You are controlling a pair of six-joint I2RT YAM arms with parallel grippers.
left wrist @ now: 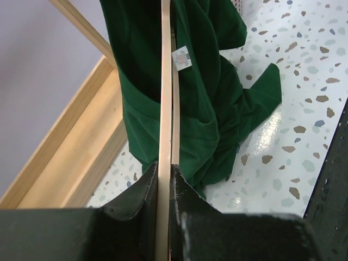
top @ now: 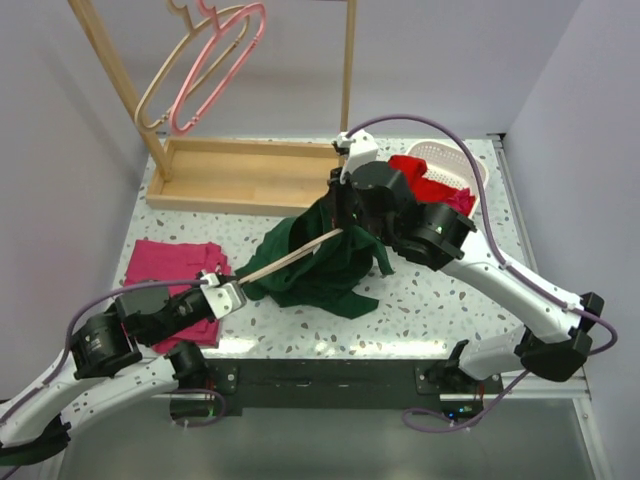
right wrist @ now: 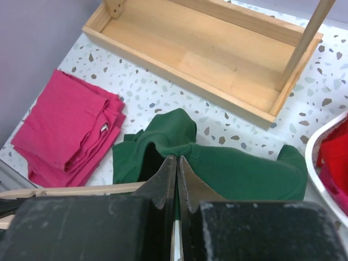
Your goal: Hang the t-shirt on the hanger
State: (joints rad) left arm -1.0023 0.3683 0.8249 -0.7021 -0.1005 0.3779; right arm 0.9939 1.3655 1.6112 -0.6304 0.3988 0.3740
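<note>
It looks like the step where the hanger goes into the shirt. The left tool [top: 232, 293] is squeezed tight on one end of the hanger [top: 290, 258], with the thin wood pinched between its two fingers. The right tool [top: 347, 215] is squeezed tight on the top of the t-shirt [top: 325, 268] and holds it up. The bottom of the shirt lies in a heap on the worktop [top: 430, 300], in front of the wooden rack [top: 245, 178] and near the folded pink cloth [top: 168, 268].

The hanger is long and thin. Its long line runs from the left tool, low on the left, up and across to the right. Its far end points at the lifted shirt. In the left wrist view it goes straight away from the tool and meets the green cloth close to the small white label [left wrist: 181, 57]. It is hard to tell if the end is already inside the neck. The hook is not in sight. The shirt hangs tall, top up and bottom down.

Next, the left tool probably needs to push the hanger along its own line, deeper into the shirt, while the right tool lets go of the top. It should go slowly, so the wood does not catch on a fold.
</note>
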